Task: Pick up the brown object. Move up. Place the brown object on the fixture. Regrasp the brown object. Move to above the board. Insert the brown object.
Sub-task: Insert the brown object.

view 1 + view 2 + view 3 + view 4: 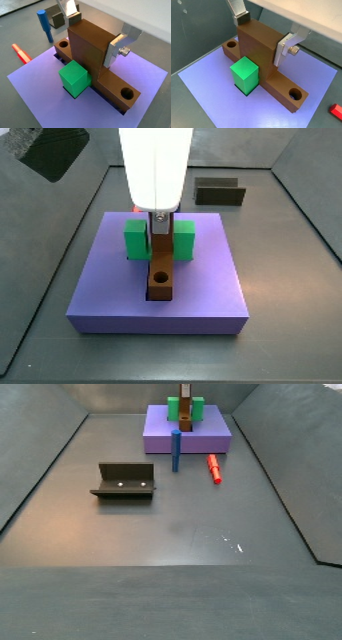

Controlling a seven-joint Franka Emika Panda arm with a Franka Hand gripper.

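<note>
Claw (93, 36) is sitting right over the purple board (40, 97), its two silver fingers (116, 48) closed against the raised middle block of the brown object (93, 60), so it's got hold of that piece; same grip shows in both wrist views (261, 37). The brown object is held just over the board's long groove directly under the claw, with a round hole showing near each end. The two green blocks are just beside the claw, touching the brown piece, and in a side view (138, 240) they sit on both sides of the bar. Off the board, well away from the claw, the dark fixture (123, 481) stands on the grey surface (174, 534). A blue peg (177, 450) and a red peg (214, 469) are near the board's edge.
</note>
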